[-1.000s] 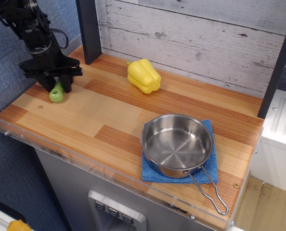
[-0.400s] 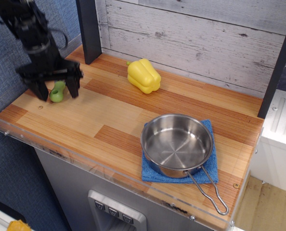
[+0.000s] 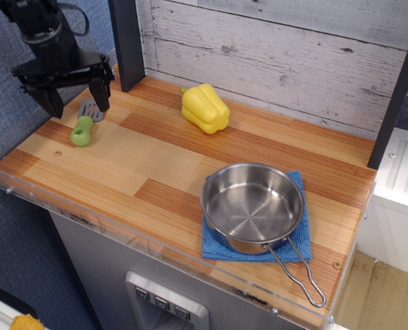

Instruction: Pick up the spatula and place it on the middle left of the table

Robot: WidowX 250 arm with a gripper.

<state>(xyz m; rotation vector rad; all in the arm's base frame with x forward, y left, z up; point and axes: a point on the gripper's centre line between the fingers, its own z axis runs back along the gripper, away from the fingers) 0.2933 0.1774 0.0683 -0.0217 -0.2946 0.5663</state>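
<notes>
The spatula (image 3: 84, 124) lies flat on the table (image 3: 121, 165) at its left side, its lime-green handle toward the front and its grey slotted head toward the back. My gripper (image 3: 76, 102) hangs just above and behind the spatula, clear of it. Its two black fingers (image 3: 99, 91) are spread wide and hold nothing. The table is a striped wooden countertop with a clear acrylic rim along the front.
A yellow toy pepper (image 3: 205, 108) sits at the back middle. A steel pan (image 3: 252, 204) with a wire handle stands on a blue cloth (image 3: 215, 245) at the front right. A dark post (image 3: 126, 41) rises at the back left, close to my arm.
My gripper was down around the spatula; it has opened and risen up and back. The spatula stays lying on the left of the table, its grey head now uncovered.
</notes>
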